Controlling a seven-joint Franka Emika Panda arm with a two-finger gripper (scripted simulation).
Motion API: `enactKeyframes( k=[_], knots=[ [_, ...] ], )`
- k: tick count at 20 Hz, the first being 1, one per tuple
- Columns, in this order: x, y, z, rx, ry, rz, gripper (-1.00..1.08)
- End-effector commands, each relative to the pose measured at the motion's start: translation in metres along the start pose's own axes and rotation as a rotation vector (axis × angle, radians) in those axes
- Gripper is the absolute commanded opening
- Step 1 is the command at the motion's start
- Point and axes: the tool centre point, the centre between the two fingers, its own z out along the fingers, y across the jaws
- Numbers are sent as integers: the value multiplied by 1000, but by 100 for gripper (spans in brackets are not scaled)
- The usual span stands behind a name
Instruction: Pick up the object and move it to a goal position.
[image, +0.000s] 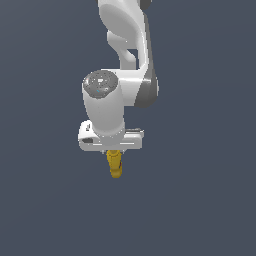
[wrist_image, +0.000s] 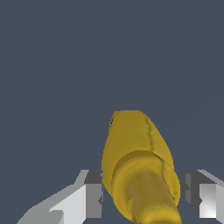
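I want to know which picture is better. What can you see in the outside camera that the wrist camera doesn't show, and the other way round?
Only the exterior view shows the white arm and the whole gripper from outside. Only the wrist view shows, close up, the fingers on either side of the bottle's stepped shape. Both show the yellow bottle held in the gripper against a plain grey background.

No writing is showing anywhere — no words, brand names, numbers or signs. The yellow bottle (image: 115, 165) is presenting only plain yellow surface in both views, with no readable label mark. The white arm (image: 107, 102) is carrying no lettering either — its round grey cap is showing only faint specks, too blurred to read.
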Motion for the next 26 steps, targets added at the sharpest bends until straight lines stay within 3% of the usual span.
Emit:
enactKeyframes(
  k=[1,19,26],
  knots=[
    [-7,-16,-11,-1,10,-2,-100],
    [-104,-184,-70,-3,11,-2,-100],
    [-129,-231,-87,-3,11,-1,-100]
  ],
)
